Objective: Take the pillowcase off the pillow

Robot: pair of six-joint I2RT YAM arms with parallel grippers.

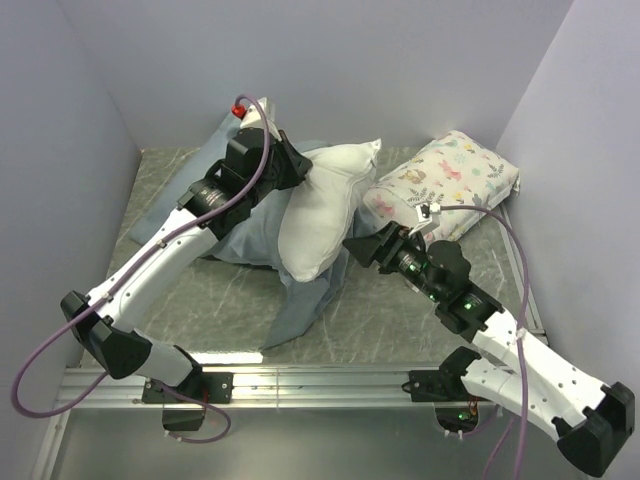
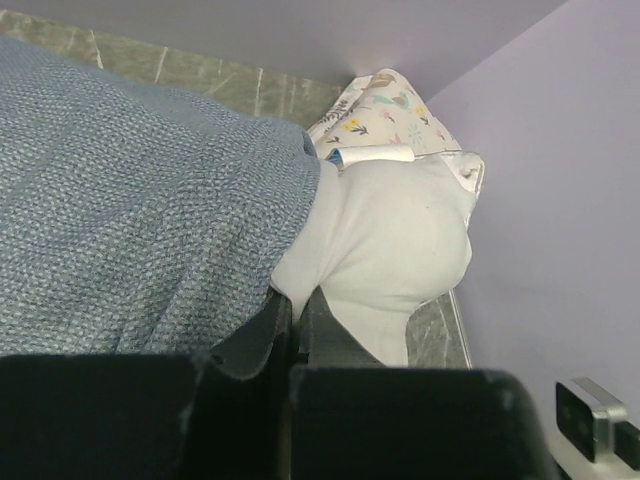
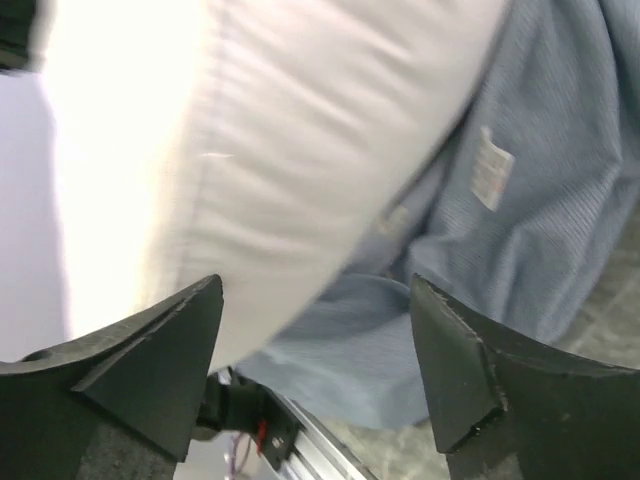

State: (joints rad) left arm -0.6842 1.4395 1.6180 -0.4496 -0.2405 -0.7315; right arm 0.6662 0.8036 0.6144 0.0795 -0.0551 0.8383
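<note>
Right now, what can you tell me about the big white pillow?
The pillow is plain white, plump and soft-looking, with a seam along its edge. It lies tilted, one corner pointing toward the back wall, resting on the crumpled grey-blue pillowcase, which also covers part of one side. The left gripper is shut on the pillow itself. The right gripper stands open by its lower edge.

Grey-blue pillowcase [image 1: 255,240], plain white pillow [image 1: 320,210], printed pillow [image 1: 450,170] — white, pink-flowered
</note>
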